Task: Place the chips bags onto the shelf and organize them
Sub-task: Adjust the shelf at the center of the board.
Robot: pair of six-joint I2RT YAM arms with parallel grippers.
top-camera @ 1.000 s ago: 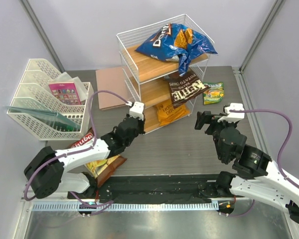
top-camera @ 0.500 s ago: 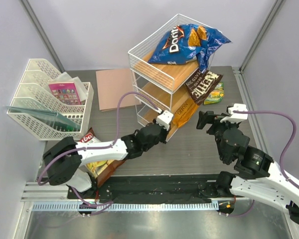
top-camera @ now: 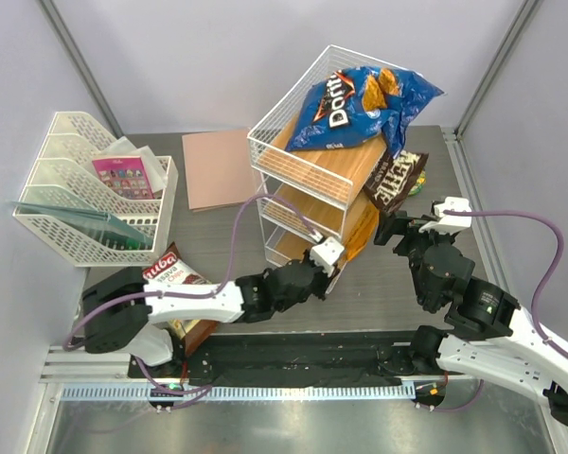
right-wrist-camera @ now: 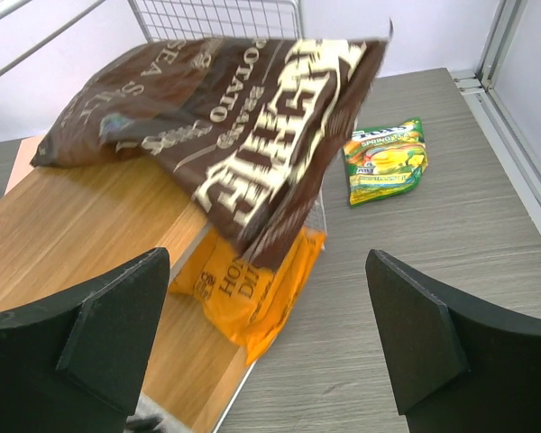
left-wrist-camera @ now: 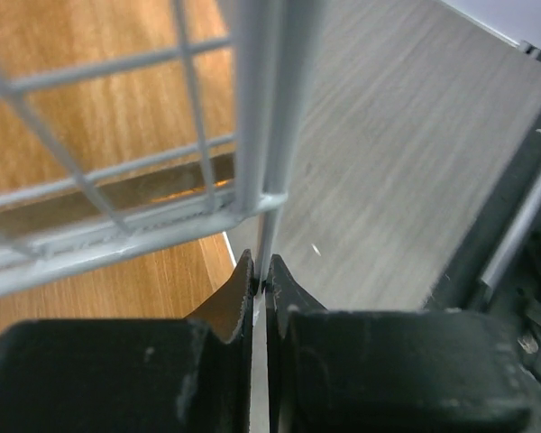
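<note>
In the last second the shelf [top-camera: 312, 180] has swung round. It stood at an angle near the far edge. Now it stands upright, turned to a new angle. The left gripper [left-wrist-camera: 260, 284] pinches a wire upright at the shelf's near lower corner. The Doritos bag [top-camera: 360, 95] lies on the top tier. The Sea Salt bag [right-wrist-camera: 243, 117] and orange bag [right-wrist-camera: 243, 289] hang out toward the right edge. Stowed bags will probably stay on the shelf. The right gripper [top-camera: 393, 230] is empty with jaws spread wide, close to these bags.
</note>
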